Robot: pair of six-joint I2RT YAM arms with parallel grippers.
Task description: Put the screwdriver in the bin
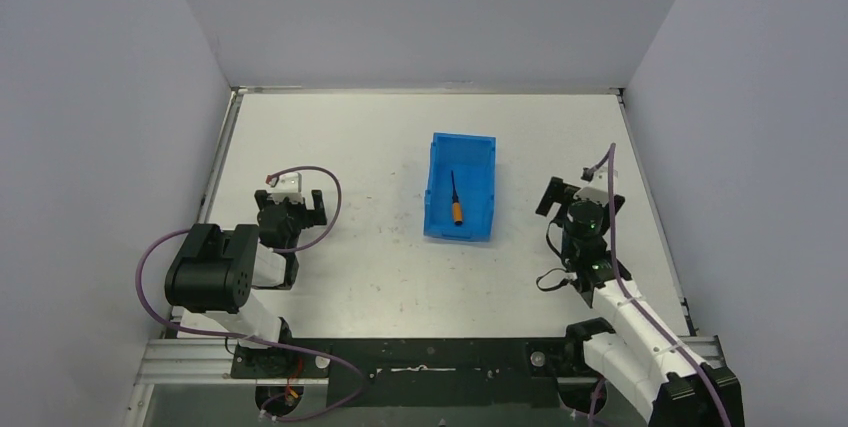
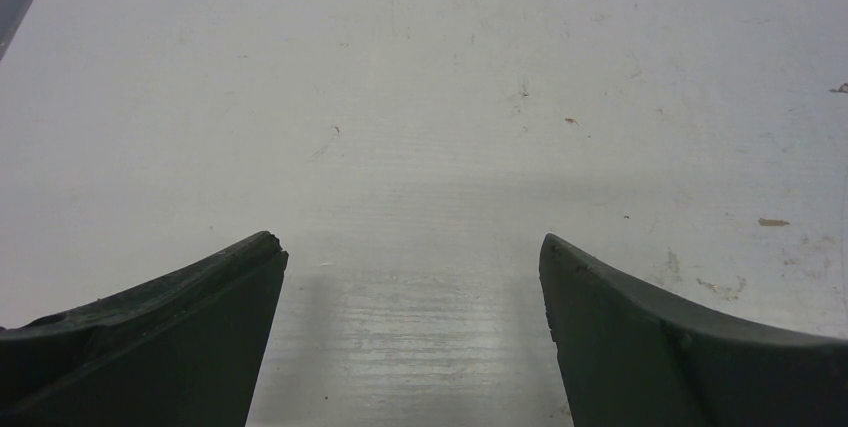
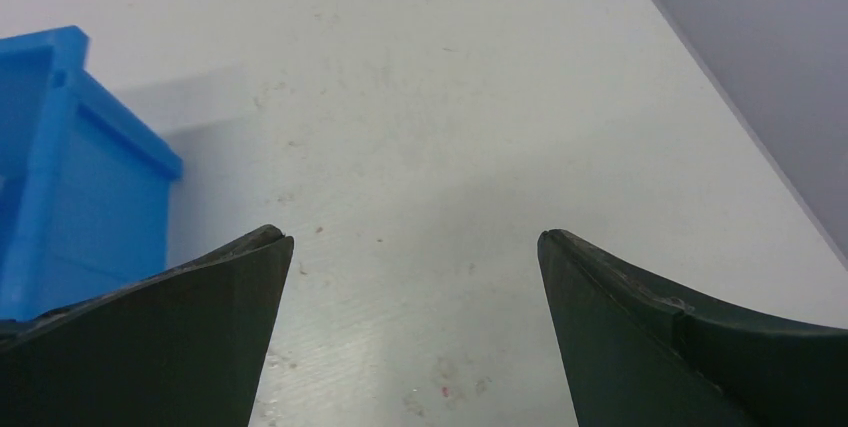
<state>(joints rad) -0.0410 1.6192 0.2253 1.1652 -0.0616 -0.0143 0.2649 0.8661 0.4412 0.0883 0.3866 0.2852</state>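
The bright blue bin (image 1: 478, 151) stands on the white table a little right of centre. The screwdriver (image 1: 456, 200), with an orange handle and a thin black shaft, lies inside it on the floor, handle toward the near end. My left gripper (image 1: 291, 205) is open and empty over bare table, far left of the bin; in the left wrist view (image 2: 412, 245) only table shows between its fingers. My right gripper (image 1: 580, 197) is open and empty to the right of the bin. In the right wrist view (image 3: 412, 239) the bin's outer wall (image 3: 95, 207) shows at the left edge.
Grey walls enclose the table on the left, back and right; the right wall (image 3: 760, 67) runs close beside my right gripper. A metal rail (image 1: 420, 357) with the arm bases lines the near edge. Purple cables loop from both arms.
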